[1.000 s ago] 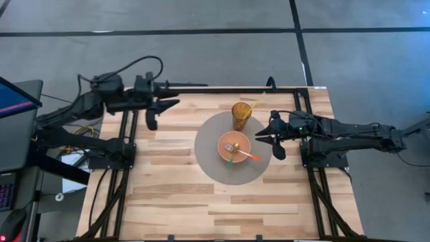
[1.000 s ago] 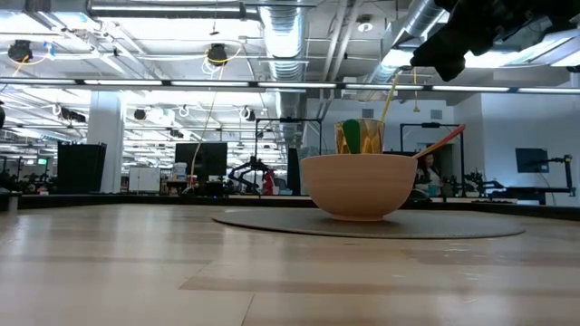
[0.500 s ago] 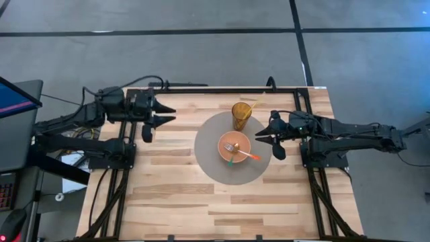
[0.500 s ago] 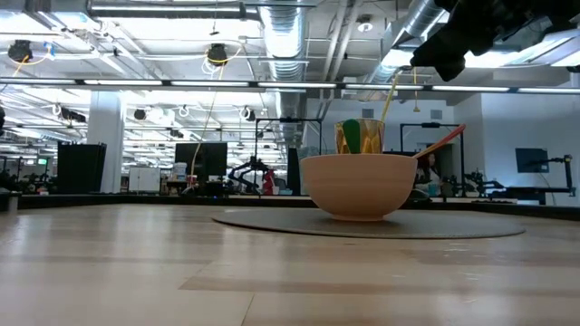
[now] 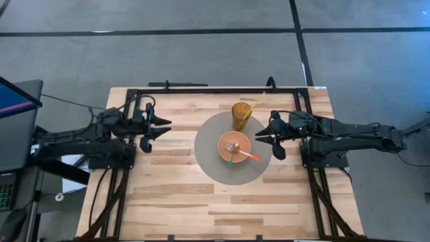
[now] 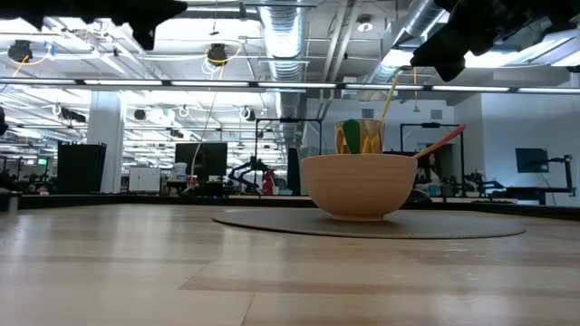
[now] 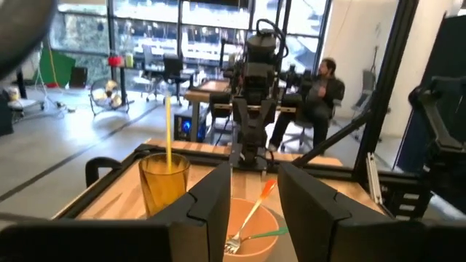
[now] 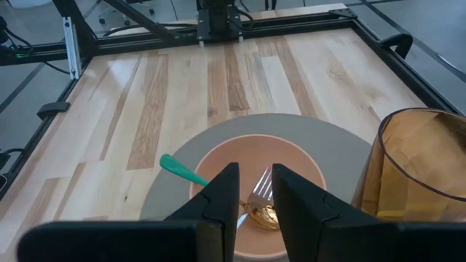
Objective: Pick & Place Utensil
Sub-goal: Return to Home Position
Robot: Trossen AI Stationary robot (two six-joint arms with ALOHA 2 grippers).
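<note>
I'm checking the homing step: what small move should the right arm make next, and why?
Probably draw the right gripper back from the gray mat: it hangs empty, jaws open, over the mat's edge beside the orange bowl.

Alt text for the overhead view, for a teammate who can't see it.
An orange bowl holding an orange fork and a green-handled utensil sits on a gray mat, a brown cup with a yellow straw beside it. The left gripper is open near the left edge of the table; the right gripper, open, is at the mat's right edge.

Orange bowl (image 8: 295,159) (fork (image 8: 258,195) inside) on mat (image 8: 331,138)
</note>
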